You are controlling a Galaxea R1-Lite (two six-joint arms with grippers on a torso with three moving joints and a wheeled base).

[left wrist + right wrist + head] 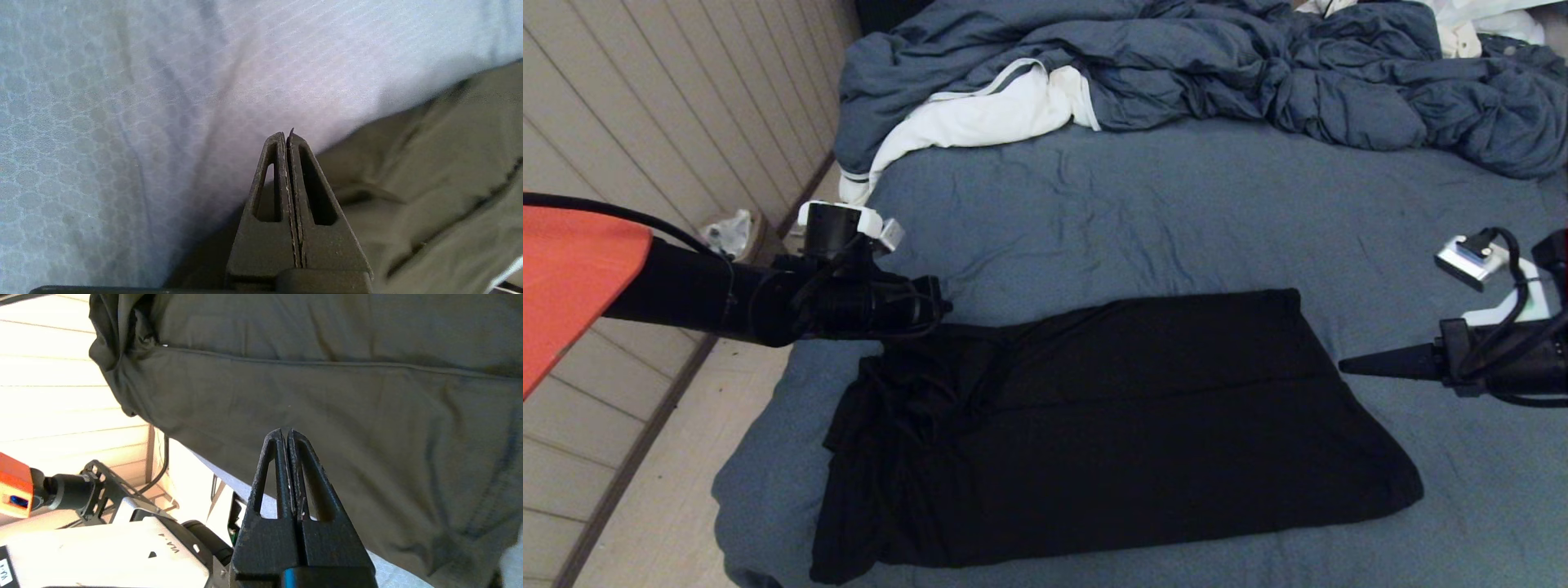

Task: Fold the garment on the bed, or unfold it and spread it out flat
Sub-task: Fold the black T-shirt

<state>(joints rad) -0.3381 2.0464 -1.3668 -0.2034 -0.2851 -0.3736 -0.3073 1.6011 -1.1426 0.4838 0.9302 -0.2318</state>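
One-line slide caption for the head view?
Black T-shirt lies folded on the bed; left end effector at its corner.

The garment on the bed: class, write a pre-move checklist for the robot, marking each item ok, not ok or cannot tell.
1. Garment lies on the bed: ok.
2. Garment spread flat: not ok; the end near the left gripper is bunched.
3. Left gripper holds cloth: cannot tell; its fingers are shut at the garment's edge, with no cloth seen between them.
4. Right gripper clear of the garment: ok; shut, over the sheet beside it.
5. Duvet and white cloth away from the garment: ok.
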